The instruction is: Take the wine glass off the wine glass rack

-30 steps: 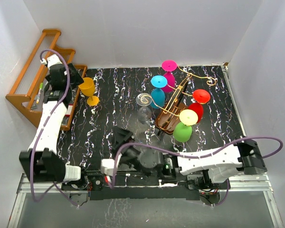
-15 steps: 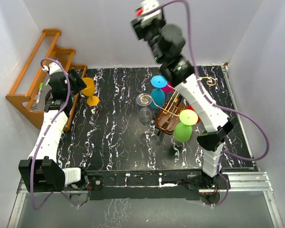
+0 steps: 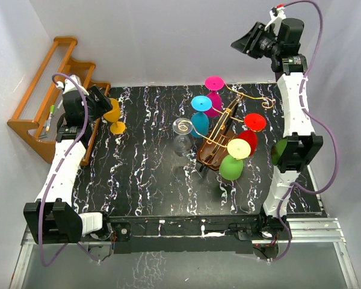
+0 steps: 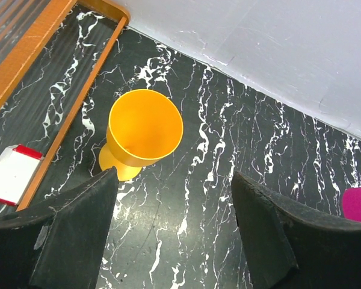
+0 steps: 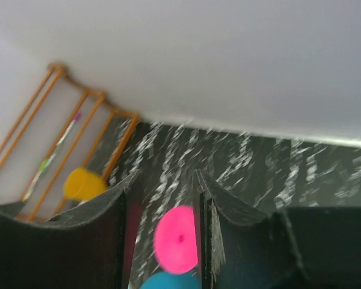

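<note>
The wine glass rack (image 3: 219, 133), a brown violin-shaped stand with gold wire arms, stands right of centre. Magenta (image 3: 214, 83), cyan (image 3: 201, 103), red (image 3: 254, 122) and green (image 3: 231, 168) glasses hang on it, and a clear glass (image 3: 182, 128) is at its left side. A yellow-orange glass (image 3: 112, 112) stands upright on the table, also in the left wrist view (image 4: 144, 132). My left gripper (image 3: 102, 101) is open and empty beside it (image 4: 174, 177). My right gripper (image 3: 240, 43) is raised high near the back wall, open and empty (image 5: 165, 180); the magenta glass's foot (image 5: 176, 239) shows far below between its fingers.
An orange-brown stepped shelf (image 3: 51, 90) leans at the far left, and its rail runs beside the yellow glass (image 4: 72, 114). A white and red item (image 4: 12, 174) lies under it. White walls close in the black marble table (image 3: 144, 168).
My right arm has swung from low at the table's front, up over the rack, to high at the back right. My left arm has barely moved.
</note>
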Controlling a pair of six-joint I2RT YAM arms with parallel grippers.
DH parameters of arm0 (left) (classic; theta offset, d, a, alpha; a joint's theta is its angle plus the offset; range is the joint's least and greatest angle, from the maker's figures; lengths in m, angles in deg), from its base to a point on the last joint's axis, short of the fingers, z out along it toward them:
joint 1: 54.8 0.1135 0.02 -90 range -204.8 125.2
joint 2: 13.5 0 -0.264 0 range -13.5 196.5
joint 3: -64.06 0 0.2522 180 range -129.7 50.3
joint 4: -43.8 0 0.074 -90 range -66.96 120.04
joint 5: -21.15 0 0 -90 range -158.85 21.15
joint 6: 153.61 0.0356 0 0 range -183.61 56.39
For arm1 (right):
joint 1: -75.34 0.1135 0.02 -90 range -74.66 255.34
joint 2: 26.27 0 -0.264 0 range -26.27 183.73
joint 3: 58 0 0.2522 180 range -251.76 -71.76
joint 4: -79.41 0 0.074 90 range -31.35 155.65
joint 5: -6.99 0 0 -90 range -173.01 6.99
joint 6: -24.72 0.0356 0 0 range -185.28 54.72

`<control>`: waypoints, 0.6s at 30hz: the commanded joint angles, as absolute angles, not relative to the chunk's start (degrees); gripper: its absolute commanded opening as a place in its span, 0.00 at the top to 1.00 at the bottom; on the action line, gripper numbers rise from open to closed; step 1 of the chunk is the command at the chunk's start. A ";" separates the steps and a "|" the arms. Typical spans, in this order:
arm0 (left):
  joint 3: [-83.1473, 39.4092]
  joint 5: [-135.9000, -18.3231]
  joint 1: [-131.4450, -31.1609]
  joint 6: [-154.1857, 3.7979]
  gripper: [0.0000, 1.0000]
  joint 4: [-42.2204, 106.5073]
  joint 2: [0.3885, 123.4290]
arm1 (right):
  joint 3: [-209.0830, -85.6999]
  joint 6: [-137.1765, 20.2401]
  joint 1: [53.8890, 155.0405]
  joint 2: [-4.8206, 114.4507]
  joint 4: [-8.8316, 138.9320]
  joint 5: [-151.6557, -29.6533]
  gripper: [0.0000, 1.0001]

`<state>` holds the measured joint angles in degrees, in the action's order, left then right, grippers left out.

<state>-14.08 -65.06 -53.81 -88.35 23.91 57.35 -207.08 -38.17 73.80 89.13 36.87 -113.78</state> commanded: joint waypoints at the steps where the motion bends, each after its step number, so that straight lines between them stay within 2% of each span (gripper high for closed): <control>1: -13.80 -68.00 -53.94 -88.75 0.27 25.68 57.29 | -207.93 -33.43 75.95 89.53 31.10 -126.68 0.59; 8: -13.42 -69.62 -53.97 -89.17 0.28 26.33 57.68 | -201.56 -38.03 75.61 87.79 22.94 -126.32 0.57; 13: -13.40 -70.80 -53.93 -89.75 0.28 26.57 58.12 | -193.21 -38.40 75.60 82.65 22.88 -120.29 0.56; 18: -13.42 -71.53 -53.99 -90.16 0.28 26.61 58.40 | -190.62 -38.82 75.60 81.67 22.35 -120.24 0.57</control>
